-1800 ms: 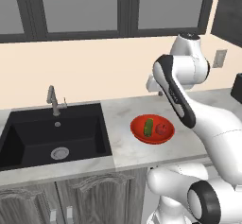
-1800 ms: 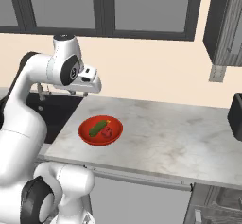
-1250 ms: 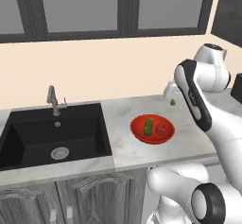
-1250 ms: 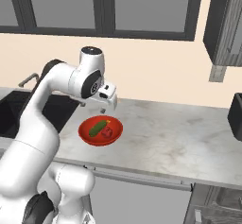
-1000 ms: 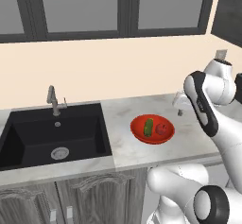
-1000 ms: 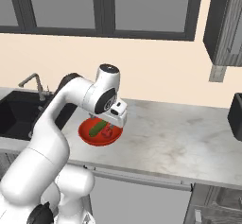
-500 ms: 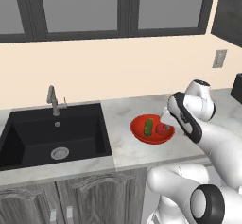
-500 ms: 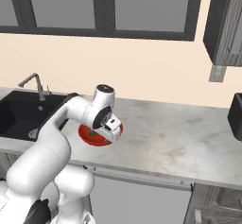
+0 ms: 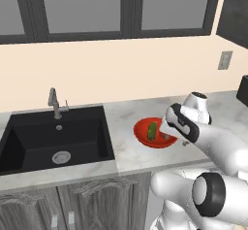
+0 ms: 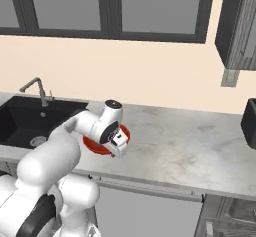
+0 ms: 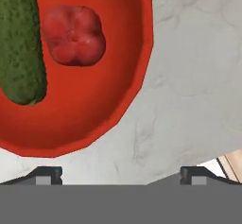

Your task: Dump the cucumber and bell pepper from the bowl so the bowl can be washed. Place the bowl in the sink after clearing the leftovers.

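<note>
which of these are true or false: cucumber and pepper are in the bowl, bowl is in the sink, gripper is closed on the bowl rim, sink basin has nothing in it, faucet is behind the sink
1. The cucumber and the bell pepper lie inside the bowl. True.
2. The bowl is in the sink. False: it sits on the marble counter, to the right of the sink.
3. The gripper is shut on the bowl's rim. False: its fingertips stand wide apart, just outside the rim, holding nothing.
4. The sink basin holds no dishes or food. True.
5. The faucet stands at the sink's back edge. True.
</note>
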Robot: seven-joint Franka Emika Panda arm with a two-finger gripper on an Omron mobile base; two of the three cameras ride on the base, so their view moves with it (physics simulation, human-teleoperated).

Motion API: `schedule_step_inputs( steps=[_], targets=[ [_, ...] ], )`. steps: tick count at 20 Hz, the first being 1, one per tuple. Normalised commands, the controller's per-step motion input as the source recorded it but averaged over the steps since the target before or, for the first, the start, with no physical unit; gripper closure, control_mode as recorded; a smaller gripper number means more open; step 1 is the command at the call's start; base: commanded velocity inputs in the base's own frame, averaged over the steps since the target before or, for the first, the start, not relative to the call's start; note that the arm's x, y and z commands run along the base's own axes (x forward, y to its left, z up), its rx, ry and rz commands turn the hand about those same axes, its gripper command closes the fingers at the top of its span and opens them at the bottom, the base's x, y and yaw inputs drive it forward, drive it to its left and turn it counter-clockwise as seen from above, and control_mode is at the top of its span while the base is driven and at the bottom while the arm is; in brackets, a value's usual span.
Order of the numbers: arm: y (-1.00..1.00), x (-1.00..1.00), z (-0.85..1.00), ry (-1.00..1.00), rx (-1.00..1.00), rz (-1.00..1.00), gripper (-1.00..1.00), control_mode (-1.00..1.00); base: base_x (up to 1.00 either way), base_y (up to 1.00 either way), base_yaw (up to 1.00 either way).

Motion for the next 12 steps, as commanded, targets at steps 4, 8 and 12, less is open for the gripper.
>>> schedule_step_inputs(
  steps=[4, 8, 12],
  targets=[
    [-0.02, 0.27, -0.13, 0.00, 0.02, -0.04, -1.00, -1.00, 0.00, 0.00, 0.00],
    [0.03, 0.39, -0.17, 0.00, 0.00, -0.02, -1.00, -1.00, 0.00, 0.00, 0.00],
    [0.00, 0.34, -0.31, 0.00, 0.00, -0.02, -1.00, -1.00, 0.00, 0.00, 0.00]
  ],
)
